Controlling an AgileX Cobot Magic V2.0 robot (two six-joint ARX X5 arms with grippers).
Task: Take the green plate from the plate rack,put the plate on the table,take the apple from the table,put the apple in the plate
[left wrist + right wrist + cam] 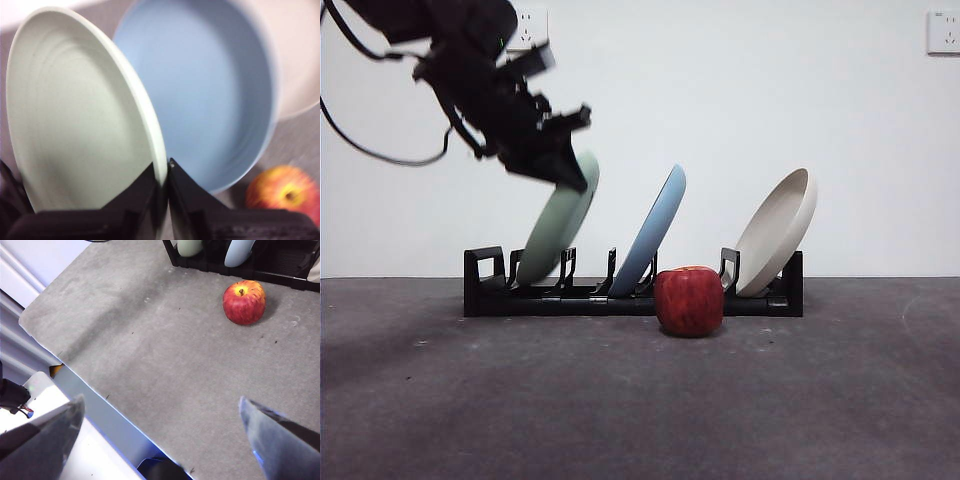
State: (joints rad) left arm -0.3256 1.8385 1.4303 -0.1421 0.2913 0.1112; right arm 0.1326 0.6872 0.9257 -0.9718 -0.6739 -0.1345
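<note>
Now the left pincer (563, 172) comes down from the upper left and is closed on the top rim of the green plate (556, 226), one jaw on each face of the rim, as the left wrist view shows clearly. The green plate (75, 120) stands tilted in the left part of the plate rack (632, 296), its lower edge between the prongs. Just to its right in the rack leans a light blue plate (651, 232), and further right, near the rack's right end, a cream-white plate (777, 232) leans the same way. The apple (689, 300) sits on the bench (640, 400) just in front of the rack, between the blue and the white plates. The right pincer (160, 412) hangs high over the near side of the bench, well apart from the apple (244, 302), with its jaws spread wide and nothing between them.
</note>
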